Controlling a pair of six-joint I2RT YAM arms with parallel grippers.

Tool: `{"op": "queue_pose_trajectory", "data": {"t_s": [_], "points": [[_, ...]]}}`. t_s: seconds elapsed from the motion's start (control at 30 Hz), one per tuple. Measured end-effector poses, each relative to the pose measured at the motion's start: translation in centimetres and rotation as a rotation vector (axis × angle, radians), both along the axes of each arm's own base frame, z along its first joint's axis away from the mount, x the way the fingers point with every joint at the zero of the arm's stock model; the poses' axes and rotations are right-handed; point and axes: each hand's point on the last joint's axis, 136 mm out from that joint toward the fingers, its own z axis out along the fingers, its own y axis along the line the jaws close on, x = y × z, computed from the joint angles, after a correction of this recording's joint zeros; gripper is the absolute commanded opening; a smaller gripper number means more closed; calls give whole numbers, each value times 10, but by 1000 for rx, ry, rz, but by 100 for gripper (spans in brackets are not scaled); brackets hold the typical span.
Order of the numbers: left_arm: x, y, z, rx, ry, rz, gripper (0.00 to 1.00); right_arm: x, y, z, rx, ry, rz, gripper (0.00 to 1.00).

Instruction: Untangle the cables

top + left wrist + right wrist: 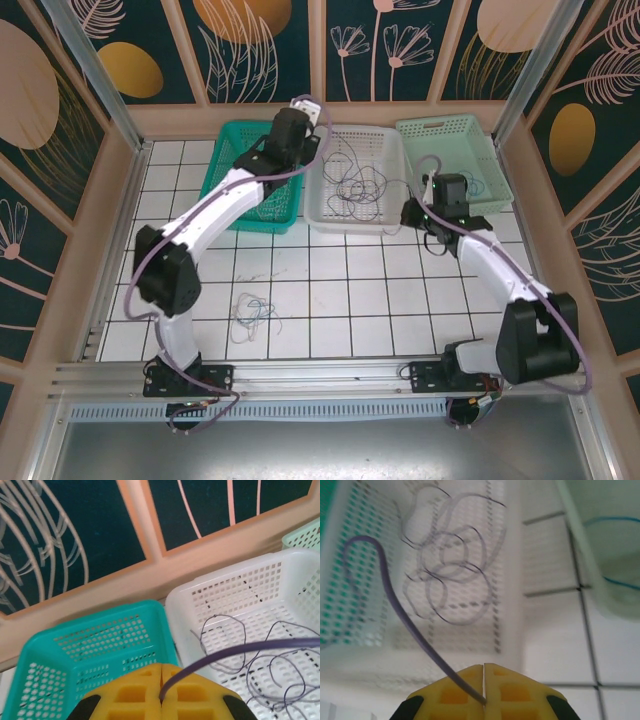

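At the white basket, left gripper and right gripper each clench a cable leading inward.

Blurry cables, perhaps tangled loops

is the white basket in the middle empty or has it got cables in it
Not empty: a tangle of dark cables lies in loose loops on the mesh floor of the white basket.

Bright, even overhead light; soft, blurred right wrist view.
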Motion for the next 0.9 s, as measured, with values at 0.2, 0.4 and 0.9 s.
{"op": "queue_pose_trajectory", "data": {"t_s": [0.2, 0.4, 0.9], "points": [[26, -31, -36, -9, 91, -49, 2, 48, 20, 14, 119, -18, 17, 0], [38, -52, -77, -45, 183, -73, 13, 92, 31, -13, 140, 39, 29, 0], [24, -70, -142, -75, 361, -143, 70, 120, 38, -41, 83, 107, 48, 69]]}}
